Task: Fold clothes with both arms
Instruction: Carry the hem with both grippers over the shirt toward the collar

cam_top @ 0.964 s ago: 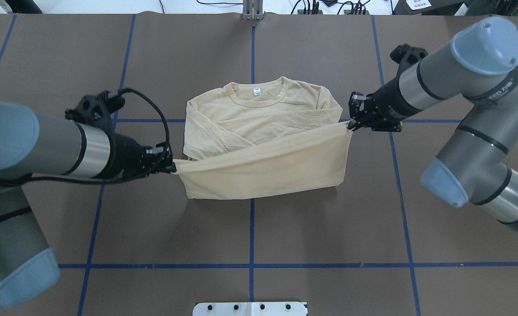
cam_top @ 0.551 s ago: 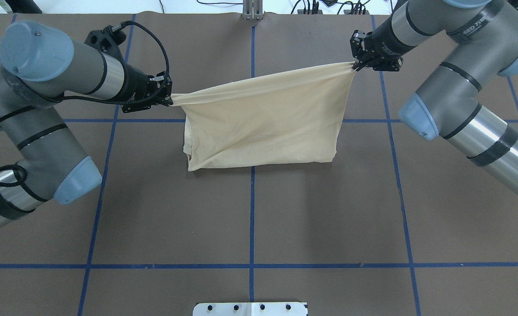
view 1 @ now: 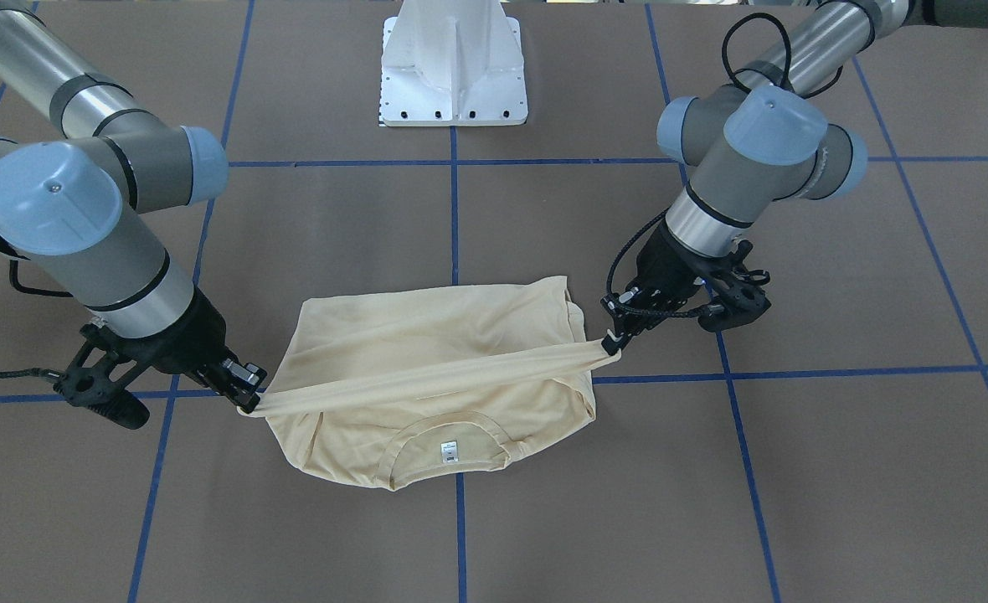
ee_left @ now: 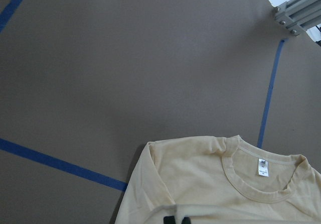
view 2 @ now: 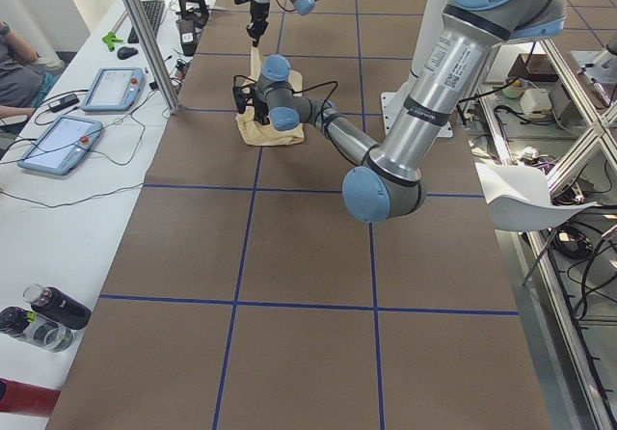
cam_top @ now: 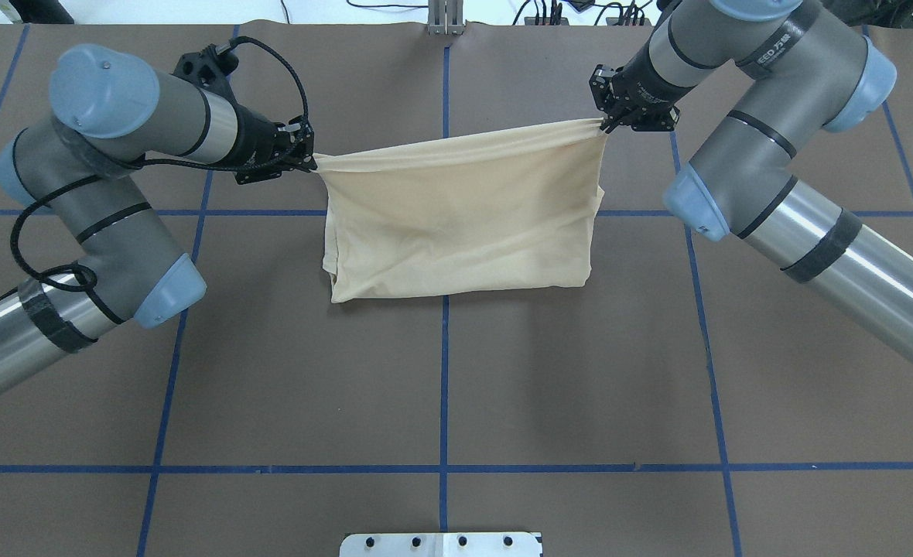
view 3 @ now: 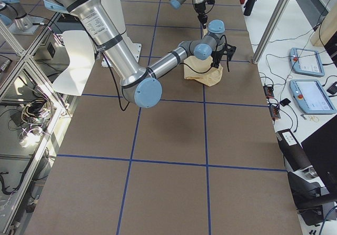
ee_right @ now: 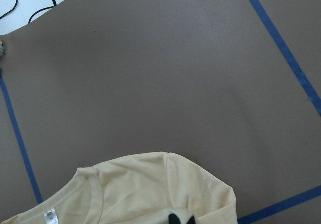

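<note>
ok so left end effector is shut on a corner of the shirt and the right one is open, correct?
No: the right end effector is also shut, on the other corner of the shirt. The left end effector grips its corner as you said. Overhead exterior view shows the edge stretched between them.

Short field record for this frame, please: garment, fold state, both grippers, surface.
garment: cream T-shirt, white neck label showing
fold state: one edge stretched taut between the grippers, held up over the shirt near its collar
left gripper: shut on one corner of that edge
right gripper: shut on the other corner
surface: brown table, blue tape grid
</note>
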Controlling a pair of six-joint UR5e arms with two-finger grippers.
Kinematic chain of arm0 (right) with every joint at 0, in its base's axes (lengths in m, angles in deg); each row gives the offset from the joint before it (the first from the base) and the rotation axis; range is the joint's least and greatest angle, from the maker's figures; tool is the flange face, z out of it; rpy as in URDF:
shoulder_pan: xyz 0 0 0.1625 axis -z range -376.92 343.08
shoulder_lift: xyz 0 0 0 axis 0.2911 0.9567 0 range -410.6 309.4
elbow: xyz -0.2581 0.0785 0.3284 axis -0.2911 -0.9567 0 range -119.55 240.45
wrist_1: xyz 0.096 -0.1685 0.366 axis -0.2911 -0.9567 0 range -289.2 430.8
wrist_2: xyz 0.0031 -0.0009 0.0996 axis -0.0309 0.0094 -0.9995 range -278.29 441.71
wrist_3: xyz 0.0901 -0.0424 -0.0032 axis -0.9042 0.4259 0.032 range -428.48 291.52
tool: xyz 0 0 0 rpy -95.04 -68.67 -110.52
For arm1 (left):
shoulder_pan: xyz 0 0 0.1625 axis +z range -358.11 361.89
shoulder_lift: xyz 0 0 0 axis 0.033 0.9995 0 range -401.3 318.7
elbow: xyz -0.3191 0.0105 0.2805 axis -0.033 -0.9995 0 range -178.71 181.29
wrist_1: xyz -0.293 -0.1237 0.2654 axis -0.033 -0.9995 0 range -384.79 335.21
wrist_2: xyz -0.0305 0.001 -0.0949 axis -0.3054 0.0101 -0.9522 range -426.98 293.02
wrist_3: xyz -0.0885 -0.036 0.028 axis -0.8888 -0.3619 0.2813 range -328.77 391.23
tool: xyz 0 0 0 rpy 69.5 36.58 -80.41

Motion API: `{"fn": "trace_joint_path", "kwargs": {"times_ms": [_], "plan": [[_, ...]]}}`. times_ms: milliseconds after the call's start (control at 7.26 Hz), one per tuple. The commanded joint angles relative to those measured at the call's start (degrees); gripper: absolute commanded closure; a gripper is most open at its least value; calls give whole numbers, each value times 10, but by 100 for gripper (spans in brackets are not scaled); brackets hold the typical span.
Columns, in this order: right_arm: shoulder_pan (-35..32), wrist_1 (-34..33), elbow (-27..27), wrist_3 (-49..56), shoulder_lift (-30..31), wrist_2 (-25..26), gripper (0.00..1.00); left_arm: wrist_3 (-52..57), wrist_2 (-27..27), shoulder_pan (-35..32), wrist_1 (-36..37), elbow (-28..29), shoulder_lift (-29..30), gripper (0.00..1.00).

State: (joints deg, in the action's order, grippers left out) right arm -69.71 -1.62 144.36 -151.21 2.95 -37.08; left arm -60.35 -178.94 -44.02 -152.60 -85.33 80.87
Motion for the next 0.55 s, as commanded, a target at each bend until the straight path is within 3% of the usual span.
{"fn": "trace_joint_path", "kwargs": {"times_ms": [0, 138, 413], "plan": [[15, 117, -70, -2, 1, 16, 100, -25, 3, 1, -66, 98, 45, 100], [16, 171, -114, -3, 1, 16, 100, -25, 5, 1, -76, 115, 46, 100], [15, 172, -120, -2, -1, 18, 100, -26, 25, 1, -104, 159, 59, 100]]}}
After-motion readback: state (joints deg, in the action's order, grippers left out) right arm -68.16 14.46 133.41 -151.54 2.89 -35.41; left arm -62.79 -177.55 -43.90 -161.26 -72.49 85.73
